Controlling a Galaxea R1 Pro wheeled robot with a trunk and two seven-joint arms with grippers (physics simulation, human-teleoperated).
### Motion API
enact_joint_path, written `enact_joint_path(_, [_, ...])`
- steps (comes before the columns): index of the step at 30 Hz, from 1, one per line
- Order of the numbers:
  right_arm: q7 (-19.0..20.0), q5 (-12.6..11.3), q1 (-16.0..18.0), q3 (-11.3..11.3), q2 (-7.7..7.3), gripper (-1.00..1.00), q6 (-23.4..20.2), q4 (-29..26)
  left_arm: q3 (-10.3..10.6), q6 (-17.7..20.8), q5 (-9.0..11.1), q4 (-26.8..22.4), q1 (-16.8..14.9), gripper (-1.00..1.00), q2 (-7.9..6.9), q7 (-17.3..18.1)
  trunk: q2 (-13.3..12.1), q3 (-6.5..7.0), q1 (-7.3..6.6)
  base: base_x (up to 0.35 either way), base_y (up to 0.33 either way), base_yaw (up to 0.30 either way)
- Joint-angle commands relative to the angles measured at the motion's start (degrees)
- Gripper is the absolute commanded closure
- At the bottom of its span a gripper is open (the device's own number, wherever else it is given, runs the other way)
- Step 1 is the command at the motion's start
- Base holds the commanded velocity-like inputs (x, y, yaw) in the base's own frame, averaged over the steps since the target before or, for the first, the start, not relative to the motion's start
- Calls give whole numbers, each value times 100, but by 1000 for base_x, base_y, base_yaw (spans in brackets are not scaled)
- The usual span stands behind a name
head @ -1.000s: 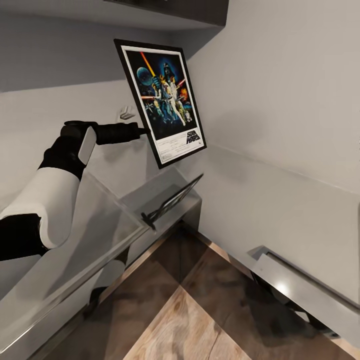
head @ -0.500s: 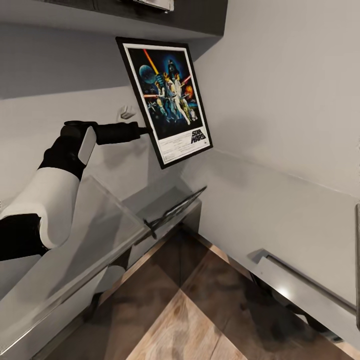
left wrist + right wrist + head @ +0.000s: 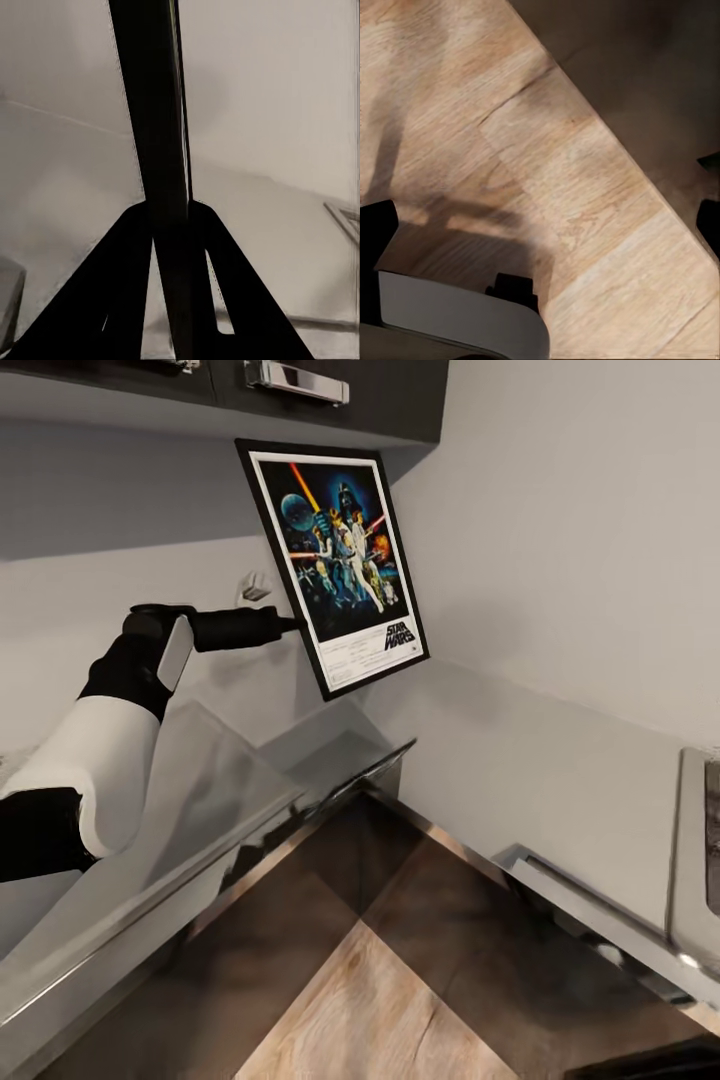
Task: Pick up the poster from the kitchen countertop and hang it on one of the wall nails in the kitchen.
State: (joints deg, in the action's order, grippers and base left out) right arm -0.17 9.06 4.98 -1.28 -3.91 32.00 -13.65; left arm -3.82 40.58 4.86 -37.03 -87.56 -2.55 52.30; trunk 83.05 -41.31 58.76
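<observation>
The poster (image 3: 340, 565), black-framed with a white border and the Star Wars logo, hangs tilted in the air in front of the back wall, just under the upper cabinets. My left gripper (image 3: 293, 624) is shut on its left edge. The left wrist view shows the poster's frame (image 3: 161, 135) edge-on, clamped by the two black fingers (image 3: 120, 285). Below lies the light grey, reflective kitchen countertop (image 3: 200, 800), running into the corner and along the right wall. My right gripper (image 3: 540, 225) stands open over the wood floor, holding nothing.
A small grey fitting (image 3: 255, 588) sticks out of the back wall just left of the poster. Dark upper cabinets with a metal handle (image 3: 297, 381) hang above. A metal-edged appliance (image 3: 695, 840) sits in the counter at the right. Wood floor (image 3: 370, 980) lies between the counter runs.
The whole view has shifted, bringing the upper cabinets and handle in at the top and an appliance in at the right. The poster stays gripped and has swung slightly right, facing me more.
</observation>
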Motion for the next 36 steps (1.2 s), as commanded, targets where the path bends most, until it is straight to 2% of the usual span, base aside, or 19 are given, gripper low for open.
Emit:
enact_joint_path(1, [-3,8,3,-9,-3,-100,16,3,-5,34,32,8,0,100,0,-5,3,-4,-4,-315,0,0])
enact_joint_path(12, [-8,4,3,0,-11,-100,24,-6,-5,27,32,-1,16,100,0,8,3,-4,-4,-333,0,0])
enact_joint_path(16, [-9,-11,3,12,-31,-100,20,-12,-5,22,38,-81,159,100,0,14,3,-4,-4,-339,0,0])
enact_joint_path(20, [-9,-31,3,24,-99,-100,17,-14,-5,23,45,-734,589,100,0,41,3,-4,-4,-339,0,0])
enact_joint_path(22, [-9,-34,3,23,-127,-100,17,-15,-5,28,44,-1128,864,100,0,242,3,-4,-4,-339,0,0])
enact_joint_path(26, [-9,-36,3,29,-146,-100,17,-15,-5,35,42,-1487,1151,100,0,563,3,-4,-4,-339,0,0])
enact_joint_path(27, [-9,-36,3,28,-150,-100,17,-15,-5,36,45,-1705,1328,100,0,640,3,-4,-4,-339,0,0])
enact_joint_path(30, [-9,-38,3,29,-153,-100,17,-15,-5,47,53,-2133,1636,100,0,687,3,-4,-4,-339,0,0])
enact_joint_path(31, [-9,-36,3,26,-154,-100,17,-15,-8,233,78,-2990,2186,100,0,717,3,-4,-4,-339,0,0])
enact_joint_path(35, [-9,-36,3,29,-154,-100,17,-19,-12,313,83,-3289,2400,100,0,798,3,-4,-4,-339,0,0])
enact_joint_path(36, [-9,-36,3,29,-163,-100,17,-21,-11,328,84,-3381,2472,100,0,908,3,-4,-4,-339,0,0])
